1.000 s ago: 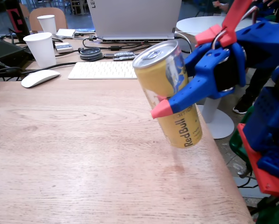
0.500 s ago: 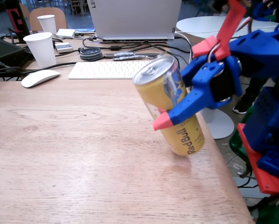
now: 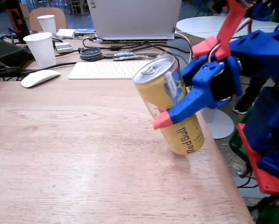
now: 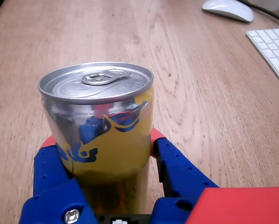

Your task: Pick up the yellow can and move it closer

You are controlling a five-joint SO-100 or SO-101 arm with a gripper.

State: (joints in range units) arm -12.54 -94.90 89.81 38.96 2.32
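Observation:
The yellow can (image 3: pixel 186 135) is a slim yellow Red Bull can with a silver top. It leans to the left in the fixed view, its base at the wooden table (image 3: pixel 74 158) near the right edge. My blue gripper (image 3: pixel 168 114) with red fingertips (image 3: pixel 160 121) is shut on its middle from the right. In the wrist view the can (image 4: pixel 96 81) fills the centre, and the gripper (image 4: pixel 102 140) clasps it with one blue finger on each side.
At the back of the table lie a white keyboard (image 3: pixel 102 70), a white mouse (image 3: pixel 39 78), two white paper cups (image 3: pixel 41 49), a laptop (image 3: pixel 134 18) and cables. The table's right edge (image 3: pixel 225 163) runs just beside the can.
Over the last second the gripper has lowered the can from above the table until its base reaches the surface. It has barely moved in the last half second.

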